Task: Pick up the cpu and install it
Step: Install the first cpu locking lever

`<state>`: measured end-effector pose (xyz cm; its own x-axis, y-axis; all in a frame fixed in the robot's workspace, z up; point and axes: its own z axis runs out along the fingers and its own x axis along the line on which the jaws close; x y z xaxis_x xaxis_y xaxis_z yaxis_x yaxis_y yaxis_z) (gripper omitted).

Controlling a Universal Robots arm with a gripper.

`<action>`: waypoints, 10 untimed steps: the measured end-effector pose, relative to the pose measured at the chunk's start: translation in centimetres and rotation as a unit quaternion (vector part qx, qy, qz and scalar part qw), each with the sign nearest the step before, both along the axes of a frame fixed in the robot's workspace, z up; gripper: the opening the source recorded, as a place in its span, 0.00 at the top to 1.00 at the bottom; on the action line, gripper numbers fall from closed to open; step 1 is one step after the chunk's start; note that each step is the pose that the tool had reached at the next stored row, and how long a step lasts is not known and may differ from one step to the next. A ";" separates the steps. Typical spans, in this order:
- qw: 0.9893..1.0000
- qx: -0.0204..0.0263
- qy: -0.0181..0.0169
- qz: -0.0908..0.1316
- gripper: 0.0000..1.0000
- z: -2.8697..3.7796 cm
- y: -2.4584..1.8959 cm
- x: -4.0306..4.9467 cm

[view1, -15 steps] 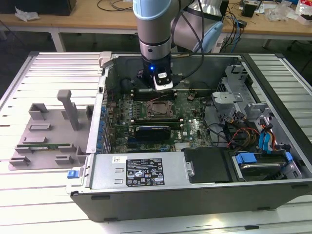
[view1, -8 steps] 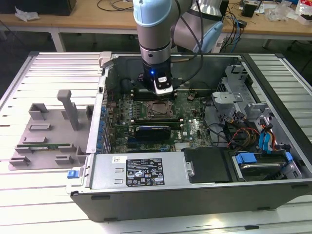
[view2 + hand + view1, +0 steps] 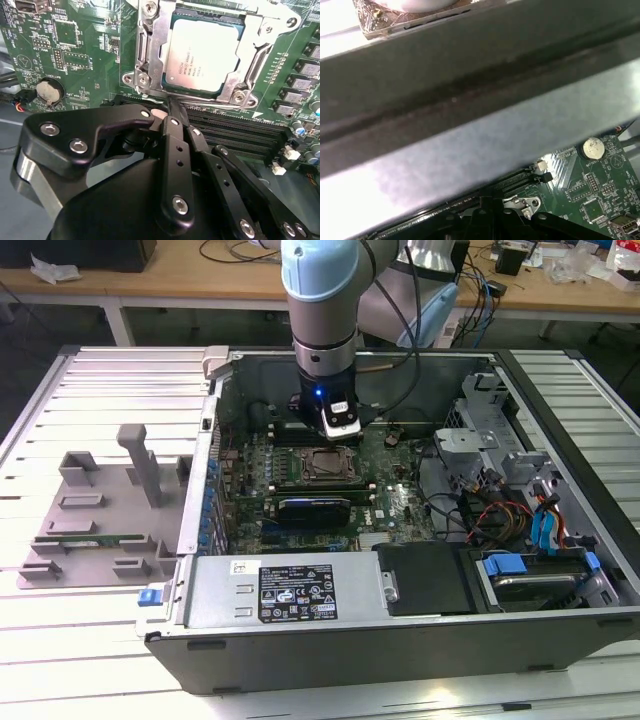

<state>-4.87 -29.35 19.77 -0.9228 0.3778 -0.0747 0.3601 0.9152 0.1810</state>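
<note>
CPU (image 3: 200,52) sits flat in its socket frame (image 3: 150,55) on the motherboard (image 3: 75,45), silvery top up, seen in the second wrist view. My gripper (image 3: 176,102) hangs just off the frame's edge, at the chip's 6 o'clock in that view; fingers (image 3: 175,135) are pressed together, holding nothing. Coin cell (image 3: 49,91) lies at about 8 o'clock from the chip, well apart. Memory slots (image 3: 235,135) run beneath my fingers.

Exterior view: my arm (image 3: 320,300) comes down into the open case (image 3: 400,625), wrist just above the socket (image 3: 322,466). Grey tray (image 3: 100,510) lies outside the case at 9 o'clock, with a green memory stick (image 3: 95,538) on it.

First wrist view: case wall (image 3: 470,100) close up, coin cell (image 3: 593,147) on green board beyond.
</note>
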 end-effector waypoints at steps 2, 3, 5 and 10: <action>1.000 0.000 0.000 0.000 0.89 0.00 0.00 0.01; 1.000 0.001 0.000 0.000 0.89 0.17 0.02 0.02; 1.000 0.000 0.000 0.000 0.89 0.90 0.01 0.01; 1.000 0.000 -0.001 0.000 0.89 1.12 0.62 -0.25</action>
<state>-5.12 -28.74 20.89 -0.9228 0.3778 -0.0761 0.3597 0.9152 0.1819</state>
